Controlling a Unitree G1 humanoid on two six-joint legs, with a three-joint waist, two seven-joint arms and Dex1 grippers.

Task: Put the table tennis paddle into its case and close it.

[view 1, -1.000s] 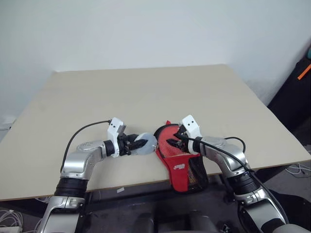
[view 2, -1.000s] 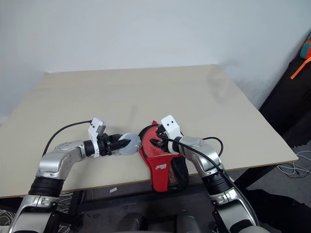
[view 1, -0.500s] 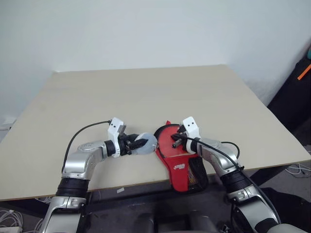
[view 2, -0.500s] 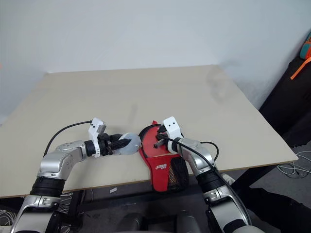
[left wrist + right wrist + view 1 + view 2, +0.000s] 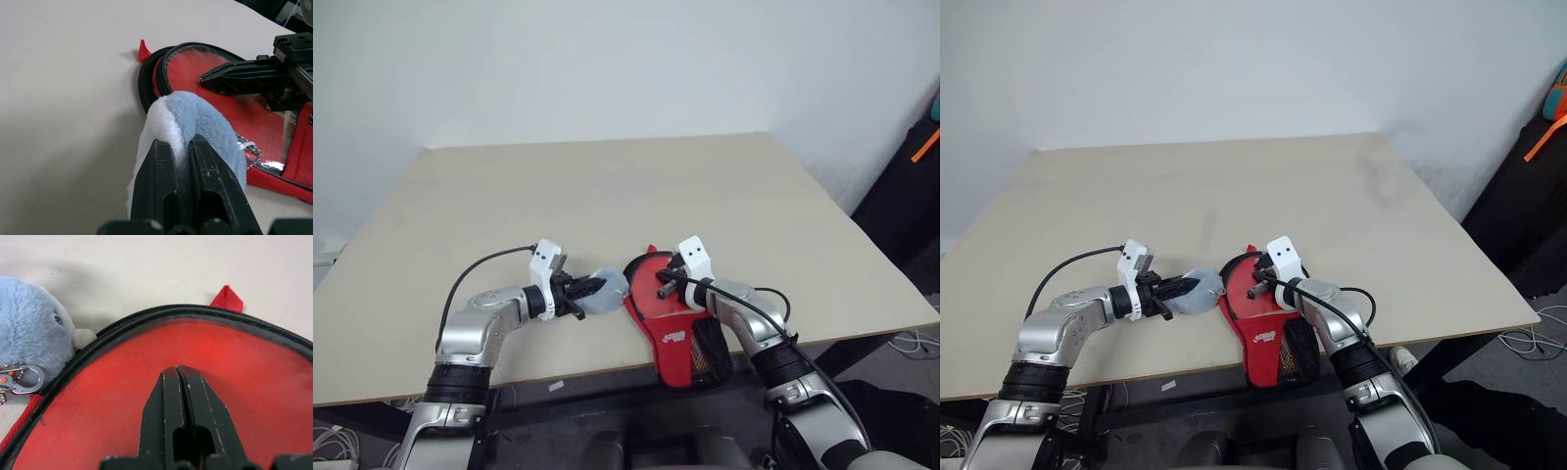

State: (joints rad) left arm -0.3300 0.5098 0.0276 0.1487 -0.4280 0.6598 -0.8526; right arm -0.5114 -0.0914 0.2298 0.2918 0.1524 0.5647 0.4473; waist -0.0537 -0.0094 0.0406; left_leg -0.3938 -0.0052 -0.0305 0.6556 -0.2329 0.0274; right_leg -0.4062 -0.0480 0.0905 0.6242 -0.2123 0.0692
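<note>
A red and black paddle-shaped case [image 5: 671,318] lies at the near edge of a beige surface [image 5: 607,196], its mesh neck hanging over the edge. The red table tennis paddle [image 5: 195,357] shows through the clear front, apparently inside. The case looks soft and light, likely floppy; the plush keychain toy [image 5: 195,122] by its zip seems the best hold. The left gripper [image 5: 182,147] is clamped on that toy. The right gripper [image 5: 178,374], fingers pressed together, reaches low over the case front.
</note>
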